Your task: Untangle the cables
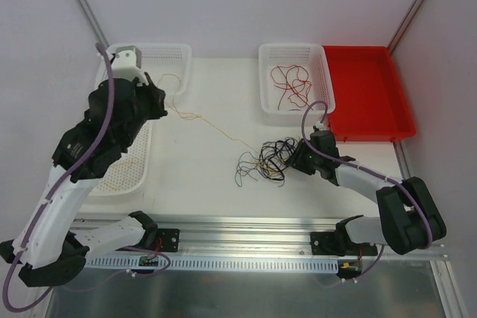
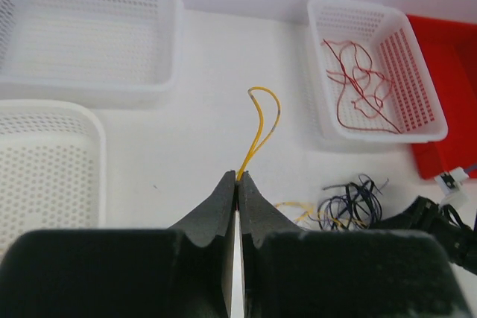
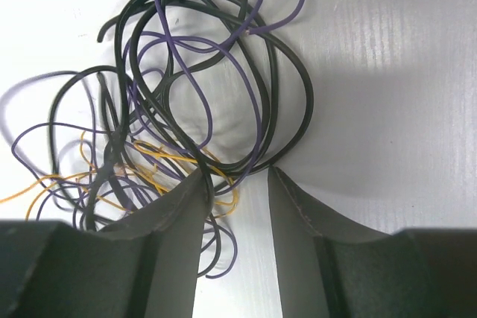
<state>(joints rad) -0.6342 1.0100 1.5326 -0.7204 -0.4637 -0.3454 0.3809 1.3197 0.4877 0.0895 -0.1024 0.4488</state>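
Two grippers on the job, one pinching, one spread.
My left gripper [image 2: 238, 178] is clamped on the yellow cable [image 2: 262, 121], which loops out just ahead of its fingertips and runs off toward the tangle [image 3: 186, 94] of black, purple and yellow cables. My right gripper [image 3: 237, 176] stands with jaws apart at the near edge of that tangle, a black loop [image 3: 304, 102] dipping between its fingers. Red cables [image 2: 361, 83] lie in a basket [image 2: 358, 7] far ahead and right of my left gripper.
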